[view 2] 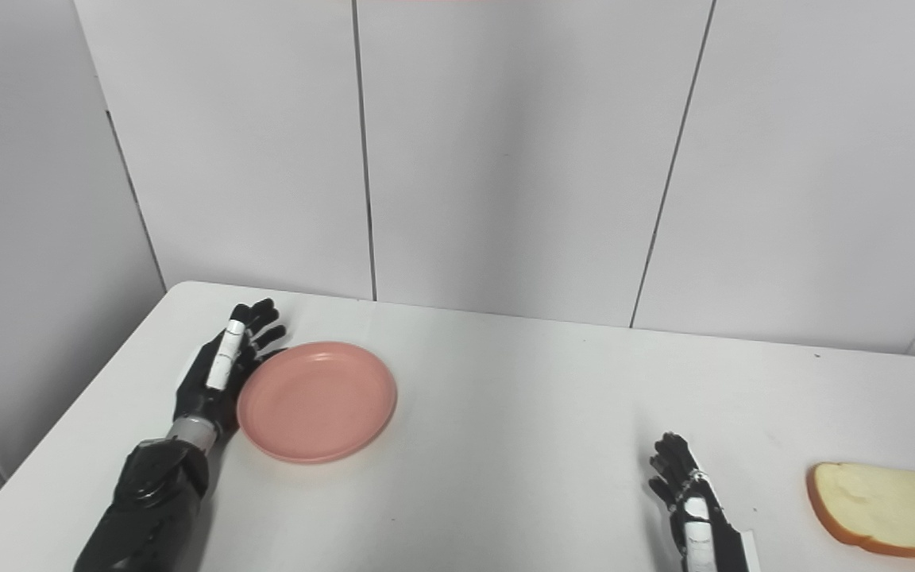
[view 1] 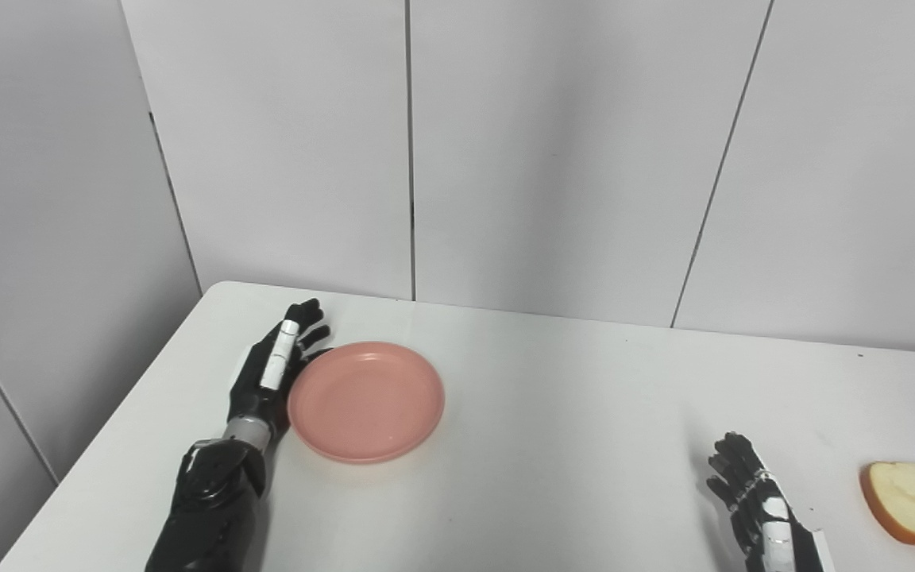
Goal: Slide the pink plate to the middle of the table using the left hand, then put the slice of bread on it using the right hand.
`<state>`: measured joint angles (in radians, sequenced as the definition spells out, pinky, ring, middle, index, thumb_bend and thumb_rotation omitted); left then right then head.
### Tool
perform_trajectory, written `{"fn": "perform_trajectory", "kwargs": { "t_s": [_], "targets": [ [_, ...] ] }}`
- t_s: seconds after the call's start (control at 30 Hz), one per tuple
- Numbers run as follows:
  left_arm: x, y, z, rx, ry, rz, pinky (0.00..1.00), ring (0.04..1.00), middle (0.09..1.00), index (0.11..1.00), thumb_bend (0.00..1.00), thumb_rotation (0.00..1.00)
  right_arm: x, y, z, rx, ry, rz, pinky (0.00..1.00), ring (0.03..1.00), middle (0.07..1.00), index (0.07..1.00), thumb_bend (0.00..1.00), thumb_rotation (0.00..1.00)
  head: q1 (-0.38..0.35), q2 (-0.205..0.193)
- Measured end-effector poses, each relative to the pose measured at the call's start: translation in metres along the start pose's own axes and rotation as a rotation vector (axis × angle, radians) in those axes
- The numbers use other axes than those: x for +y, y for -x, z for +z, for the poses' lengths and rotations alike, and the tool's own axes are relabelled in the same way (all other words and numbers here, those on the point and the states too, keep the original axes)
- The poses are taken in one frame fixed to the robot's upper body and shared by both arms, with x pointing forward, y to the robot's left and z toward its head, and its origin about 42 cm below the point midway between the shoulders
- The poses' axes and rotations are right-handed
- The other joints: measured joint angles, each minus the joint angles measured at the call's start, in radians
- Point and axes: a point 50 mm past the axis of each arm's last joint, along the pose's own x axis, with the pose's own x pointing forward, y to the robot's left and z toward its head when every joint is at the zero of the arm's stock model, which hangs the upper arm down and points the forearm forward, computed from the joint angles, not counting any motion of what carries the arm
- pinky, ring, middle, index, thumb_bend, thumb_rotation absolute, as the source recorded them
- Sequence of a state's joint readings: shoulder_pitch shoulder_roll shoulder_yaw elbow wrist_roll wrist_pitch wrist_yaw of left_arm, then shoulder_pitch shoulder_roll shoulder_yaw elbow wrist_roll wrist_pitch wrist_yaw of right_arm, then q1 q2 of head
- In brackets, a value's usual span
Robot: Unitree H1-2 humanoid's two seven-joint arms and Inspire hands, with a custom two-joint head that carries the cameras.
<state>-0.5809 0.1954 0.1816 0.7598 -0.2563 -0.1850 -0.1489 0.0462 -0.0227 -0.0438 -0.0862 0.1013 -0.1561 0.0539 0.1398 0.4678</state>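
Observation:
A round pink plate (view 1: 366, 401) lies on the left part of the white table (view 1: 553, 413), with nothing on it. My left hand (view 1: 276, 364) stands edge-on against the plate's left rim, fingers stretched out and apart, holding nothing. A slice of bread (view 2: 878, 512) with a brown crust lies flat on the right part of the table. My right hand (view 2: 688, 496) rests on the table, left of the bread and apart from it, fingers extended and holding nothing.
Grey wall panels (view 1: 553, 159) rise directly behind the table's back edge. The table's left edge (view 1: 108, 429) runs close beside my left forearm. Bare tabletop lies between the plate and my right hand.

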Motion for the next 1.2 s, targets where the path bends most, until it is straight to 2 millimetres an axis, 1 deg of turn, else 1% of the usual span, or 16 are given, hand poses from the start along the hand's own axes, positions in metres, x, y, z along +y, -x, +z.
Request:
{"fn": "perform_trajectory", "kwargs": {
  "t_s": [0.07, 0.17, 0.23, 0.27, 0.3, 0.37, 0.43, 0.5, 0.57, 0.63, 0.73, 0.77, 0.83, 1.03, 1.07, 1.2],
  "targets": [
    [-0.004, 0.000, -0.001, 0.001, 0.003, -0.010, 0.73, 0.843, 0.886, 0.790, 0.90, 0.78, 0.001, 0.000, 0.000, 0.000, 0.000, 0.000, 0.88, 0.890, 0.887, 0.872, 0.83, 1.00, 0.000, 0.000],
    [-0.009, 0.000, -0.003, 0.004, 0.003, -0.026, 0.73, 0.838, 0.885, 0.782, 0.91, 0.78, 0.003, 0.002, 0.000, 0.000, -0.005, -0.001, 0.85, 0.879, 0.879, 0.869, 0.83, 1.00, -0.043, 0.008],
    [-0.013, 0.000, -0.003, 0.008, 0.005, -0.036, 0.74, 0.849, 0.893, 0.786, 0.90, 0.78, 0.006, 0.004, 0.000, 0.001, -0.012, -0.007, 0.83, 0.865, 0.870, 0.863, 0.83, 1.00, -0.089, 0.017],
    [-0.014, 0.000, -0.003, 0.009, 0.007, -0.039, 0.74, 0.850, 0.893, 0.787, 0.90, 0.78, 0.008, 0.006, 0.000, 0.003, -0.016, -0.008, 0.82, 0.864, 0.870, 0.862, 0.83, 1.00, -0.089, 0.017],
    [-0.017, -0.001, -0.003, 0.011, 0.009, -0.047, 0.74, 0.856, 0.897, 0.803, 0.89, 0.79, 0.010, 0.007, 0.000, 0.004, -0.018, -0.010, 0.82, 0.860, 0.865, 0.859, 0.83, 1.00, -0.123, 0.023],
    [-0.022, -0.001, -0.003, 0.012, 0.011, -0.066, 0.73, 0.859, 0.900, 0.816, 0.87, 0.80, 0.015, 0.010, 0.000, 0.007, -0.014, -0.010, 0.81, 0.856, 0.862, 0.860, 0.83, 1.00, -0.123, 0.023],
    [-0.029, -0.001, -0.003, 0.019, 0.012, -0.085, 0.72, 0.856, 0.899, 0.810, 0.86, 0.81, 0.020, 0.011, 0.000, 0.009, -0.012, -0.005, 0.80, 0.854, 0.860, 0.864, 0.83, 1.00, -0.150, 0.029],
    [-0.036, 0.000, -0.004, 0.024, 0.016, -0.105, 0.72, 0.855, 0.895, 0.804, 0.86, 0.80, 0.025, 0.013, 0.000, 0.011, -0.009, -0.004, 0.80, 0.854, 0.860, 0.868, 0.84, 0.99, -0.202, 0.040],
    [-0.040, 0.000, -0.004, 0.026, 0.021, -0.114, 0.72, 0.851, 0.891, 0.805, 0.87, 0.80, 0.029, 0.014, 0.000, 0.012, -0.004, -0.003, 0.80, 0.856, 0.859, 0.869, 0.84, 0.98, -0.203, 0.040],
    [-0.043, 0.001, -0.004, 0.030, 0.027, -0.121, 0.71, 0.848, 0.893, 0.811, 0.88, 0.80, 0.032, 0.015, 0.000, 0.013, -0.001, -0.004, 0.81, 0.859, 0.862, 0.872, 0.84, 0.98, -0.270, 0.049],
    [-0.049, 0.004, -0.005, 0.030, 0.033, -0.135, 0.71, 0.848, 0.899, 0.810, 0.87, 0.80, 0.038, 0.016, 0.000, 0.015, 0.012, -0.007, 0.81, 0.862, 0.869, 0.879, 0.83, 0.99, -0.302, 0.052],
    [-0.050, 0.005, -0.005, 0.033, 0.035, -0.140, 0.73, 0.852, 0.901, 0.806, 0.86, 0.80, 0.041, 0.016, 0.000, 0.015, 0.018, -0.008, 0.81, 0.866, 0.875, 0.884, 0.82, 1.00, -0.327, 0.054],
    [-0.054, 0.009, -0.005, 0.033, 0.044, -0.147, 0.74, 0.858, 0.904, 0.800, 0.85, 0.80, 0.046, 0.016, -0.001, 0.016, 0.020, -0.010, 0.82, 0.873, 0.882, 0.890, 0.82, 1.00, -0.327, 0.054],
    [-0.074, 0.019, -0.007, 0.048, 0.083, -0.175, 0.80, 0.880, 0.916, 0.800, 0.86, 0.82, 0.060, 0.018, -0.001, 0.026, 0.032, -0.002, 0.85, 0.881, 0.887, 0.892, 0.80, 1.00, -0.400, 0.063],
    [-0.078, 0.020, -0.007, 0.055, 0.092, -0.180, 0.79, 0.873, 0.907, 0.801, 0.87, 0.83, 0.062, 0.018, -0.001, 0.029, 0.035, -0.003, 0.86, 0.884, 0.890, 0.894, 0.78, 1.00, -0.401, 0.063],
    [-0.099, 0.027, -0.007, 0.070, 0.097, -0.189, 0.77, 0.866, 0.905, 0.798, 0.87, 0.86, 0.066, 0.018, -0.002, 0.037, 0.038, -0.006, 0.88, 0.892, 0.895, 0.902, 0.78, 1.00, -0.410, 0.064]
  ]
}}
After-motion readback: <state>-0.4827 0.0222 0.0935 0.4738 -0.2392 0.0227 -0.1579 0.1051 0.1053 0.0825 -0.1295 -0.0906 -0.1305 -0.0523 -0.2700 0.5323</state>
